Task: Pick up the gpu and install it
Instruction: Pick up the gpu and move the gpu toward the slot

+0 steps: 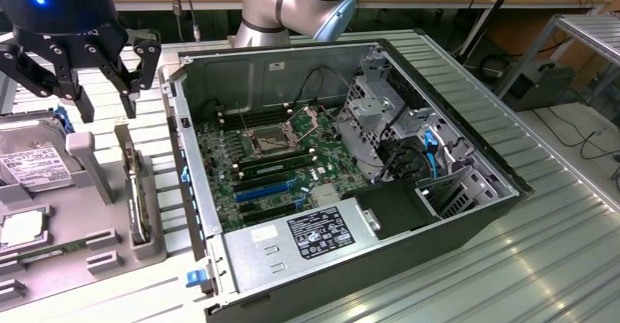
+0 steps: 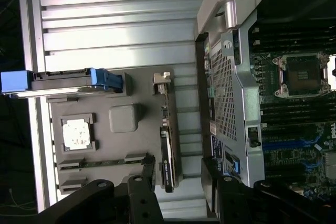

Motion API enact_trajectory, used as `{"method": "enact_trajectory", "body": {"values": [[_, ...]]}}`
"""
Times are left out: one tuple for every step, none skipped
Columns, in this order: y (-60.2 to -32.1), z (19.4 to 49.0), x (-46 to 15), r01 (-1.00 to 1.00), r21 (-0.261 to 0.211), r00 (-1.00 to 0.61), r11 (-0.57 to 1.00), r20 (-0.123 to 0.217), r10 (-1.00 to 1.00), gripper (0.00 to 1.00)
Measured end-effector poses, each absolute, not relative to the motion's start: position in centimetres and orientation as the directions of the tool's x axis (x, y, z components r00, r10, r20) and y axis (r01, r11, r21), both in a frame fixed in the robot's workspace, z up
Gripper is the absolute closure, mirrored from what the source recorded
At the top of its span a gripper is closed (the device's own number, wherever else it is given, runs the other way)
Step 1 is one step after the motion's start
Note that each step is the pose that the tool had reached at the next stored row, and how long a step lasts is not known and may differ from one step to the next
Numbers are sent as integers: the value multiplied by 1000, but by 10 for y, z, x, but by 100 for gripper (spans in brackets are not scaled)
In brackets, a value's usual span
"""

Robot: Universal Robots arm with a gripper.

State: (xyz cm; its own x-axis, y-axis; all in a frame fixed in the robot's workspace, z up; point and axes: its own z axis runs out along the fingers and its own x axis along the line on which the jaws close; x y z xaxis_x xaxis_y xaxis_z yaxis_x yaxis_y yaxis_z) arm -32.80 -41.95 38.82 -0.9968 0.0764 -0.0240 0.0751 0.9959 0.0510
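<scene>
The gpu (image 1: 136, 186) stands on edge in a slot of the grey holder tray (image 1: 92, 192), at the exterior view's left beside the open computer case (image 1: 290, 72). My black gripper (image 1: 107, 111) hangs open above the card's far end, with nothing between its fingers. In the wrist view the gpu (image 2: 167, 145) shows as a thin dark edge with a silver bracket at one end. The gripper (image 2: 179, 182) is above one end of the card, not yet down around it.
On the holder tray also lie a silver hard drive (image 1: 29, 160), a processor chip (image 1: 22, 229) and a memory stick (image 1: 49, 252). The case's motherboard (image 1: 281, 156) lies exposed, with blue slots (image 1: 261, 190) near the power supply (image 1: 320, 232). The case's side wall (image 2: 226, 93) is close to the gripper.
</scene>
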Motion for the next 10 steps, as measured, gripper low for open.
{"method": "enact_trajectory", "body": {"values": [[-420,387,-328,75,51,-997,996,-24,76,52],[-420,386,-328,75,51,-997,996,-24,76,52],[-420,385,-328,75,51,-997,996,-24,76,52],[-420,384,-328,75,51,-997,996,-24,76,52],[-420,383,-328,75,51,-997,996,-24,76,52],[-420,381,-328,75,51,-997,996,-24,76,52],[-420,380,-328,75,51,-997,996,-24,76,52],[-420,378,-328,75,51,-997,996,-24,76,52],[-420,378,-328,75,51,-997,996,-24,76,52],[-420,377,-328,75,51,-997,996,-24,76,52]]}}
